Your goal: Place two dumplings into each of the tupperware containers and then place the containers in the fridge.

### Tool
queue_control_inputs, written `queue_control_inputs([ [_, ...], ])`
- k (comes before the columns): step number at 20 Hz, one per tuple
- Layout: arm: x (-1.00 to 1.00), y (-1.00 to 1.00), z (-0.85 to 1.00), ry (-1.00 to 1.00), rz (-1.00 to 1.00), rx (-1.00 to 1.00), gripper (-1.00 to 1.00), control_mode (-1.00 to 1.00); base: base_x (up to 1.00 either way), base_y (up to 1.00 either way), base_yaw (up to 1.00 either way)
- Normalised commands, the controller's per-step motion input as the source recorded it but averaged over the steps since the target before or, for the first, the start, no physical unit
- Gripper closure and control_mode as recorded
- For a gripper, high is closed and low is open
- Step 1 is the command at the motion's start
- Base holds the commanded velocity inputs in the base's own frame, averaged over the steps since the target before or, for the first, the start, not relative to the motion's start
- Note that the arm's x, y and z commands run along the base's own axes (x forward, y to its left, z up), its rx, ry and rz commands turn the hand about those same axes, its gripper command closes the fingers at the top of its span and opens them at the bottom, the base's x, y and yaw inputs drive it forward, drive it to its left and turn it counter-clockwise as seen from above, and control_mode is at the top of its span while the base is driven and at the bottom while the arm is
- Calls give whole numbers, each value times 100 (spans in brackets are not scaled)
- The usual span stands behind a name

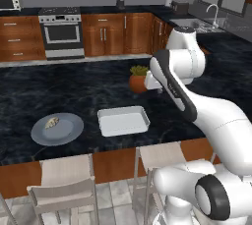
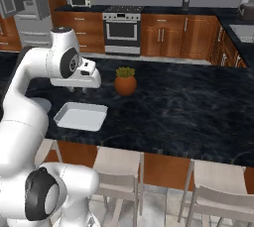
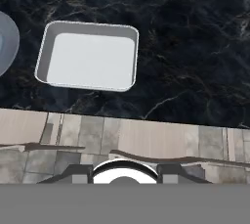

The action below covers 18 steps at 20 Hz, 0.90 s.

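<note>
Stools [image 1: 66,180] front the left base view, where a dumpling [image 1: 51,121] lies plated; jaws' spread unclear.

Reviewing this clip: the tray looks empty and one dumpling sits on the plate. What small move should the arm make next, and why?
Probably swing the hand left and down toward the dumpling on the grey-blue plate. The tupperware container beside it holds nothing, and the hand camera looks down on that container from well above the dark counter, so nothing has been picked up yet.

An empty pale tupperware container [image 1: 123,121] sits flat beside a dumpling [image 1: 51,121] on the plate [image 1: 69,133].
</note>
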Motion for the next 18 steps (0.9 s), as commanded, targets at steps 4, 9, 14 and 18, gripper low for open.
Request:
queue_control_inputs([
  [4,8,39,-15,5,0,0,-100,-100,0,0,0],
  [9,44,100,-55,1,0,0,-100,-100,0,0,0],
  [14,60,100,-40,0,0,0,-100,-100,0,0,0],
  [18,50,100,-24,0,2,3,-100,-100,0,0,0],
])
